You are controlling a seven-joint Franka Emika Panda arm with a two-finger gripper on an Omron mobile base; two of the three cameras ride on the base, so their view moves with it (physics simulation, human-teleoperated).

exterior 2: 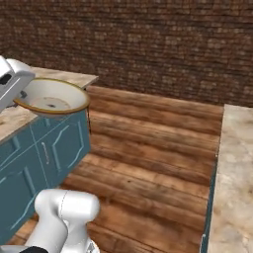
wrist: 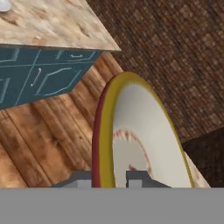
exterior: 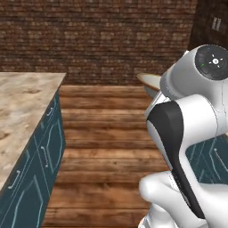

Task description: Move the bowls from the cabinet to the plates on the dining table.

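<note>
My gripper (wrist: 111,179) is shut on the rim of a wide shallow bowl (wrist: 144,135), cream inside with a tan-yellow rim. The bowl stands edge-on between the finger tips in the hand view. In the right base view the bowl (exterior 2: 52,99) hangs level at the left, held from its left side by the gripper (exterior 2: 21,96), over the edge of a marble-topped teal unit (exterior 2: 69,76). Part of the bowl's rim (exterior: 149,81) peeks out behind my arm in the left base view. A small pale round edge (wrist: 3,4), perhaps a plate, lies on a marble top (wrist: 52,26). The wall cabinet is out of view.
A wooden-floor aisle (exterior 2: 148,148) runs toward a brick wall (exterior: 98,40). One marble-topped teal unit (exterior: 22,102) with handled fronts lines the aisle's left side. A second marble top (exterior 2: 237,173) lines the right side. My white arm (exterior: 187,133) blocks the right of the left base view.
</note>
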